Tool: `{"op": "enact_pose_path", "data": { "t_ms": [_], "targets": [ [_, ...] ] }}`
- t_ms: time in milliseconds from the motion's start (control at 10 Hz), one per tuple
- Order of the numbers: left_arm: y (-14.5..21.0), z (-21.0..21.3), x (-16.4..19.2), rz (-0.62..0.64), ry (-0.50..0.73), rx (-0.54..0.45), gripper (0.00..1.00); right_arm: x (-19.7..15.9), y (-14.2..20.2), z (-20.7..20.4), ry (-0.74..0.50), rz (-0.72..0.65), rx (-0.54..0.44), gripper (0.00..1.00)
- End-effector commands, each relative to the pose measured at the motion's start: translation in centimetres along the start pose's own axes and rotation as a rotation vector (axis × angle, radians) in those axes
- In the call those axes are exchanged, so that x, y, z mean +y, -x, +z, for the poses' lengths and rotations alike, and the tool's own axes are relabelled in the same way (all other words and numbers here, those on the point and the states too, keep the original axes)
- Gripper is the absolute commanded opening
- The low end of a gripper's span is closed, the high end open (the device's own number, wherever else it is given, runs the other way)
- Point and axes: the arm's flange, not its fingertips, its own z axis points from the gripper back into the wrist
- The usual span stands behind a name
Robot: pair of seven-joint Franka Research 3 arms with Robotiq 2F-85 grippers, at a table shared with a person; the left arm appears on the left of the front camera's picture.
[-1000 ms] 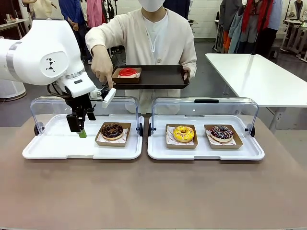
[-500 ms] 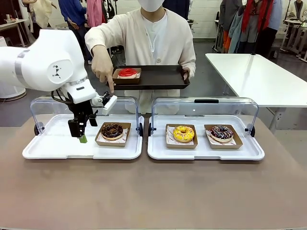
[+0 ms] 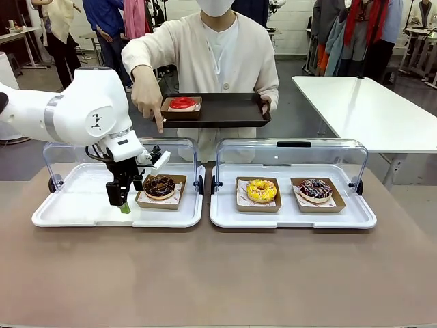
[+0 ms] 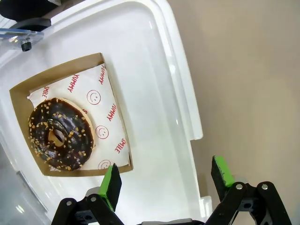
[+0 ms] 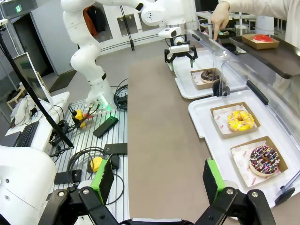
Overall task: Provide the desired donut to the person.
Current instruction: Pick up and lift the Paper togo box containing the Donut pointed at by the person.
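The person (image 3: 218, 48) in a cream cardigan holds a dark tray (image 3: 232, 109) with a red donut (image 3: 181, 103) in a box. Their other hand (image 3: 147, 99) points a finger down at the chocolate nut-sprinkled donut (image 3: 160, 185) (image 4: 60, 133) in its brown box on the left white tray (image 3: 82, 205). My left gripper (image 3: 123, 205) (image 4: 166, 180) hangs open over that tray, just beside the box's left edge, holding nothing. My right gripper (image 5: 158, 180) is open and empty, back from the table's end.
The right white tray (image 3: 293, 217) holds a yellow donut (image 3: 261, 190) (image 5: 240, 120) and a dark donut with coloured sprinkles (image 3: 315, 188) (image 5: 264, 159). Clear lids (image 3: 290, 154) stand raised behind both trays. The brown table (image 3: 218, 273) in front is bare.
My left arm has swung right and a little lower, bringing the gripper next to the chocolate donut's box. The person's pointing hand has stayed put.
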Motion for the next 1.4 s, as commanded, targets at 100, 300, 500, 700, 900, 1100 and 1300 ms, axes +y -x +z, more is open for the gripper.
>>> {"op": "enact_pose_path", "data": {
  "t_ms": [100, 300, 500, 700, 900, 1100, 1300],
  "targets": [
    [0.6, -0.8, 1.8, -0.026, 0.015, -0.001, 1.0, -0.1, 0.0, 0.1, -0.004, 0.008, -0.012, 1.0],
    [0.4, -1.6, 2.0, -0.025, 0.026, 0.003, 1.0, -0.1, 0.0, 0.1, -0.004, 0.008, -0.012, 1.0],
    [0.5, -2.1, 2.4, -0.024, 0.032, -0.004, 1.0, -0.1, 0.0, 0.1, -0.004, 0.008, -0.012, 1.0],
    [0.4, -2.5, 2.5, -0.021, 0.034, -0.004, 1.0, -0.1, 0.0, 0.1, -0.004, 0.008, -0.012, 1.0],
    [0.4, -2.6, 2.7, -0.019, 0.036, 0.002, 1.0, -0.1, 0.0, 0.1, -0.004, 0.008, -0.012, 1.0],
    [0.5, -3.2, 2.9, -0.009, 0.045, 0.002, 1.0, -0.1, 0.0, 0.1, -0.004, 0.008, -0.012, 1.0],
    [0.6, -3.6, 3.2, -0.005, 0.046, 0.01, 1.0, -0.1, 0.0, 0.1, -0.004, 0.008, -0.012, 1.0]
  ]
}}
